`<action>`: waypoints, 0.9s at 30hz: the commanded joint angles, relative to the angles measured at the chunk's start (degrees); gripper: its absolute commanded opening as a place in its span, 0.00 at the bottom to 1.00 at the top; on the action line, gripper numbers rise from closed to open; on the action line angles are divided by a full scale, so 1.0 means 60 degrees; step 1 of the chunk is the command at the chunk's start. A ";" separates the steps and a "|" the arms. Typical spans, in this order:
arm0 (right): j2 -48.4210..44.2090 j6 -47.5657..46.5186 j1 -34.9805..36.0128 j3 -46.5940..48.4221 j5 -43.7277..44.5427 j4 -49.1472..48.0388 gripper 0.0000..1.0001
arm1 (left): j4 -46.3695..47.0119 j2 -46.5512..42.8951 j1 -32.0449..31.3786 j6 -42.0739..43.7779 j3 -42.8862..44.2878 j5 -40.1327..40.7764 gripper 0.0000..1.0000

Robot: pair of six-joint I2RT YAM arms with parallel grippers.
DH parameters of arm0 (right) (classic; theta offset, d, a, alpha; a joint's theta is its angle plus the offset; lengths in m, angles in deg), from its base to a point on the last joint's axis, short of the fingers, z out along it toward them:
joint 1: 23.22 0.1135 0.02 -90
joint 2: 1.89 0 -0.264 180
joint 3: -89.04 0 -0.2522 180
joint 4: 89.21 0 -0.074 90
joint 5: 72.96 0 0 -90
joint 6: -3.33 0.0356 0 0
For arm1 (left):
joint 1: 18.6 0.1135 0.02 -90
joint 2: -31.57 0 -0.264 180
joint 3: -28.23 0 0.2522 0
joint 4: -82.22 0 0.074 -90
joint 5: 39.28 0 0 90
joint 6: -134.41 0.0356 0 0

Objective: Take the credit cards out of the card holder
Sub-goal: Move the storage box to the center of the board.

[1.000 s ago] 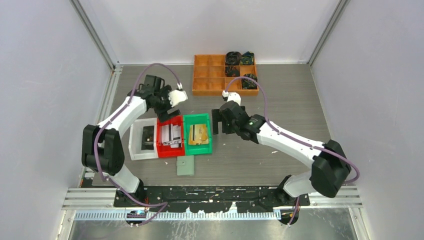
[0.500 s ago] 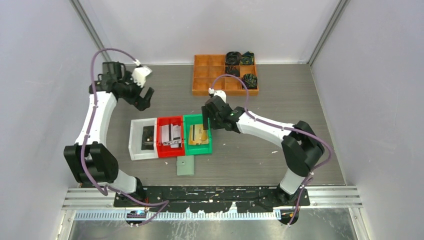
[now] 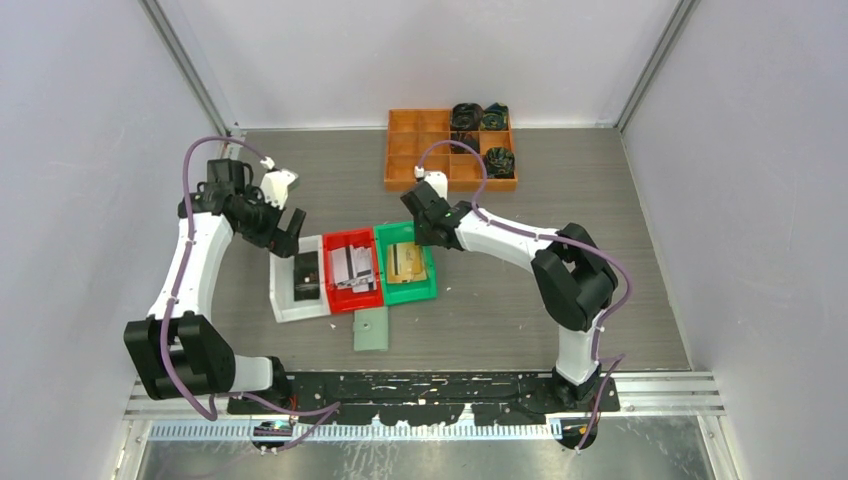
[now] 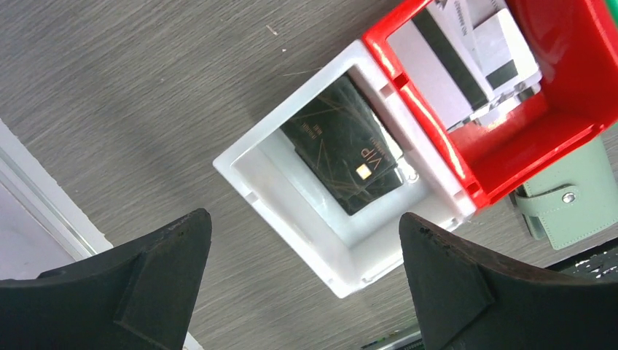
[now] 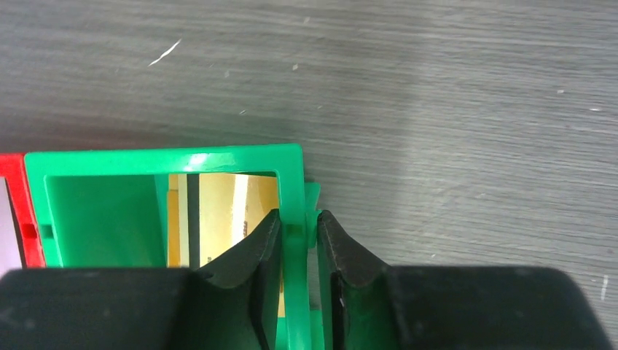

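The pale green card holder (image 3: 370,330) lies shut on the table in front of the bins, its snap corner also in the left wrist view (image 4: 565,208). The credit cards lie in three bins. A black card (image 4: 350,153) is in the white bin (image 4: 291,211), silvery-white cards (image 4: 466,58) are in the red bin (image 4: 503,153), and a gold card (image 5: 218,211) is in the green bin (image 5: 295,189). My right gripper (image 5: 299,219) is shut on the green bin's wall at its far right corner. My left gripper (image 4: 302,219) hangs open over the white bin's far left corner, holding nothing.
An orange compartment tray (image 3: 400,150) with dark fabric bundles (image 3: 478,118) stands at the back of the table. The three bins sit side by side, skewed, mid-table. A metal rail (image 3: 225,170) runs along the left edge next to my left arm.
My right gripper has closed on the green bin's wall, and the row of bins has shifted right and turned slightly. My left gripper moved up and to the left.
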 commanded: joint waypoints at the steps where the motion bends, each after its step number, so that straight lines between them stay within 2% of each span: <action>1: -0.0568 0.0657 -0.0456 -0.0236 0.1320 -0.0023 0.01 | 0.0076 -0.0413 -0.0013 -0.0238 -0.0057 -0.0158 1.00; 7: -0.1311 0.0935 -0.1402 -0.0759 0.2236 0.0080 0.01 | 0.0289 -0.0668 -0.0025 -0.0414 -0.0072 -0.0324 1.00; 10: -0.1666 0.0576 -0.2058 -0.1020 0.2101 -0.0264 0.01 | 0.0705 -0.0641 -0.0063 -0.0953 -0.0108 0.0280 1.00; 16: -0.2044 -0.0025 -0.3571 -0.1446 0.1577 -0.1057 0.01 | -0.0057 -0.0373 -0.0394 -0.0792 0.0043 0.0070 1.00; 21: -0.1735 -0.0273 -0.4349 -0.1154 0.1353 -0.1369 0.01 | -0.0347 -0.0545 -0.0488 -0.0747 -0.0090 -0.0068 1.00; 27: -0.1025 -0.0820 -0.4599 -0.0061 0.1386 -0.1250 0.10 | -0.0671 -0.0743 -0.0490 -0.0623 -0.0169 -0.0140 1.00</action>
